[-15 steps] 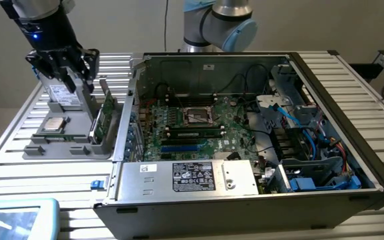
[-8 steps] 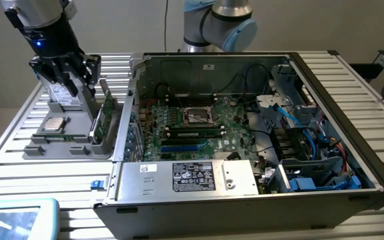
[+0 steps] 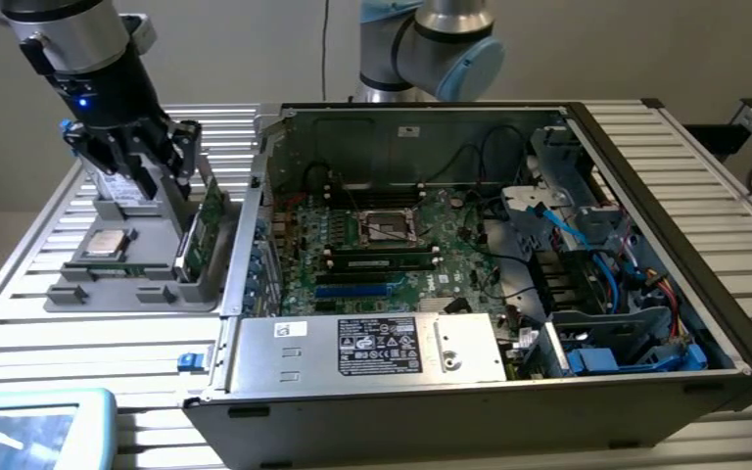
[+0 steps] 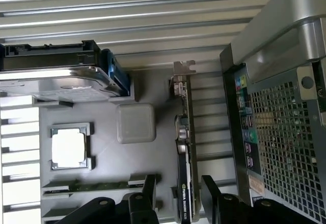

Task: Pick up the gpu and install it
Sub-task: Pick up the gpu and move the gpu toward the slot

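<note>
gpu [image 3: 204, 233] [image 4: 184, 147]: thin card, green board, black cooler, silver bracket; upright on edge in gray tray [image 3: 115, 294] slot.

The gpu [image 4: 186, 142] is cut off by the wrist view's edge.

gpu [image 4: 184, 152] edge — "NVIDIA QUADRO"; PSU label [image 3: 379, 345] — txt illegible.
</note>
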Tool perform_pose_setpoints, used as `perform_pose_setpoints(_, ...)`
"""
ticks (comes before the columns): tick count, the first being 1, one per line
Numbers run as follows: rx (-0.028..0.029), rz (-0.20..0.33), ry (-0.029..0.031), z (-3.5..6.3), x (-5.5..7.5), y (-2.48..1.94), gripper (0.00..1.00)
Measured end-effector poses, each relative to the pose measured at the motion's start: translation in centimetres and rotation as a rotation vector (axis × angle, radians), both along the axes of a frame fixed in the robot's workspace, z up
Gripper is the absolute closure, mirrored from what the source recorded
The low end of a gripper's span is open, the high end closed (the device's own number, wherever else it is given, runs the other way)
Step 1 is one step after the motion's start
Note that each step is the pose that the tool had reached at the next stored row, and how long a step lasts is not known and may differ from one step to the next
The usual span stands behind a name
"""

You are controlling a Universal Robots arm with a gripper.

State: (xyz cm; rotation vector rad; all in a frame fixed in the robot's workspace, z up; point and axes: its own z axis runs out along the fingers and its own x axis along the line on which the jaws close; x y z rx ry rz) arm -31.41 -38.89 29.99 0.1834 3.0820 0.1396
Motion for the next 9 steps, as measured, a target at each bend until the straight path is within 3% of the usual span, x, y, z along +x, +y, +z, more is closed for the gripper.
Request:
perform_pose_setpoints(6, 0.0010, -0.006, -0.0001, -1.09, 0.6, -0.01, 0.52)
perform_pose_setpoints(9, 0.0039, -0.006, -0.0001, -1.65, 0.6, -0.23, 0.52)
